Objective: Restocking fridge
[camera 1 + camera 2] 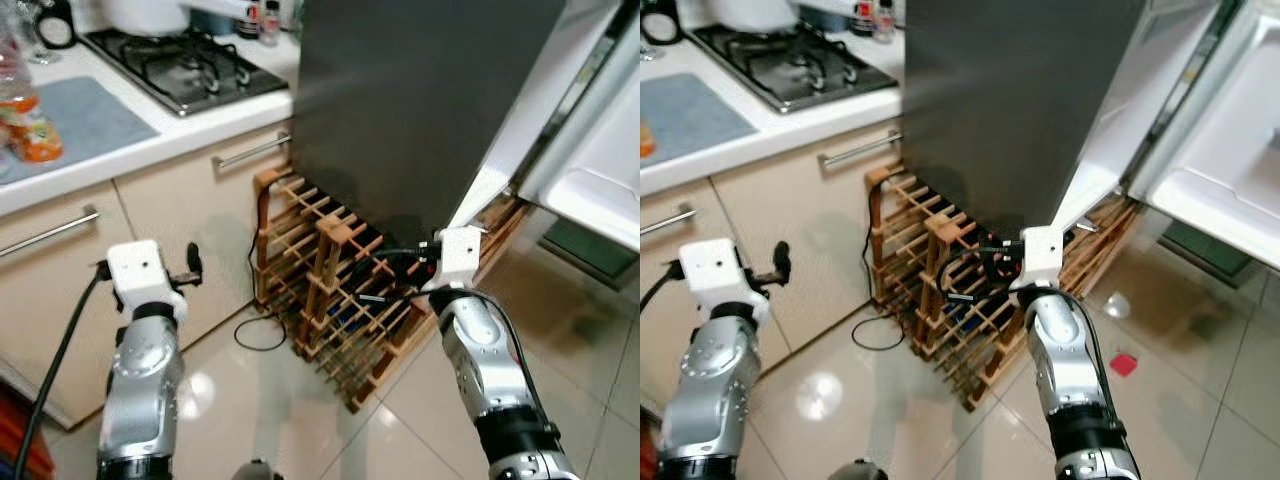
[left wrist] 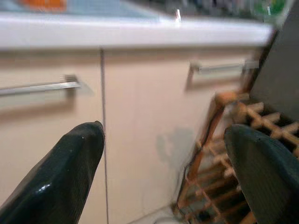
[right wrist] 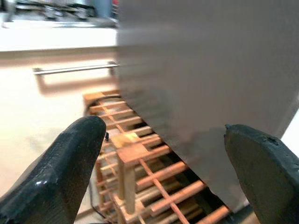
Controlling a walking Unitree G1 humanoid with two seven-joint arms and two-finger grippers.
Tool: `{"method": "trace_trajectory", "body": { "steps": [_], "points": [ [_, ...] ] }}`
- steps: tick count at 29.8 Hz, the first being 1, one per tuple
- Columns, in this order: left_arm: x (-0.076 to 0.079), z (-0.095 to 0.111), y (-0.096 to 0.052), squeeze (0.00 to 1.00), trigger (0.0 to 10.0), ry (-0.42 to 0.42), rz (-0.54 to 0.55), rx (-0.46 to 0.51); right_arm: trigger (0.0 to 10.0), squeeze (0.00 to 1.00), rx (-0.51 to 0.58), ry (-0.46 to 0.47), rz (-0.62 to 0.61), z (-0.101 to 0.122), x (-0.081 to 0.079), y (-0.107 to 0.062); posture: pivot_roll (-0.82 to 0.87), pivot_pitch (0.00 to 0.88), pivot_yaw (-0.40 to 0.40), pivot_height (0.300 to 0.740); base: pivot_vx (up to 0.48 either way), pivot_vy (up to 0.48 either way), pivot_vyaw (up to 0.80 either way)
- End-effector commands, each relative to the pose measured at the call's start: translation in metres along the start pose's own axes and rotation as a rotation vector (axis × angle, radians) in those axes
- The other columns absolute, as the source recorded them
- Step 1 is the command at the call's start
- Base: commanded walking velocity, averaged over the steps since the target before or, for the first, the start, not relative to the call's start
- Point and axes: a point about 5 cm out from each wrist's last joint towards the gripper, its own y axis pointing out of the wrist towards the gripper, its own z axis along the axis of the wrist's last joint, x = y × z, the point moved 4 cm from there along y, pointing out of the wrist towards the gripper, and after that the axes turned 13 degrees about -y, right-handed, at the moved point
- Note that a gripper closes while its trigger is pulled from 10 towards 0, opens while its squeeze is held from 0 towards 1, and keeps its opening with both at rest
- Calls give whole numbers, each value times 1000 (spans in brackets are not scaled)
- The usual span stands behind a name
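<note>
The fridge (image 1: 420,100) stands ahead, its dark grey side panel facing me. Its white door (image 1: 600,170) hangs open at the right, with a door shelf showing. My left gripper (image 2: 163,135) is open and empty, held low in front of the beige cabinet doors (image 1: 60,260). My right gripper (image 3: 163,128) is also open and empty. It points at the fridge's lower corner, just above a wooden wine rack (image 1: 340,290). A bottle with an orange label (image 1: 28,125) sits on the counter at the far left.
The white counter (image 1: 200,125) carries a gas hob (image 1: 185,65) and a grey mat (image 1: 85,115). The wine rack juts out from under the fridge, with a black cable (image 1: 260,335) on the glossy tiles beside it. A small red object (image 1: 1123,364) lies on the floor.
</note>
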Motion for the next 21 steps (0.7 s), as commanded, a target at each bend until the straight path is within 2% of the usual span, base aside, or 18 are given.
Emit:
{"method": "trace_trajectory", "body": {
  "steps": [1,5,8,10,19,21],
  "points": [
    [16,-3,5,0,10000,-27,-15,-12,10000,0,-2,-18,-3,1,6,2,-87,0,-64,740,322,-244,644],
    [22,-2,8,0,10000,-36,-16,-12,10000,0,2,-18,-3,3,8,4,-79,0,-73,740,81,-61,639],
    [28,7,11,0,10000,4,-50,29,10000,0,9,-22,18,6,5,6,-73,0,-92,740,0,0,627],
    [26,6,13,0,10000,30,-45,40,10000,0,3,-33,33,4,3,7,-70,0,-98,740,0,0,625],
    [26,4,20,0,10000,27,-27,25,10000,0,0,-43,31,4,5,10,-75,0,-78,740,0,0,599],
    [25,2,22,0,10000,28,-25,11,10000,0,11,-51,39,5,0,10,-81,0,-62,740,0,0,591]
  ]
}}
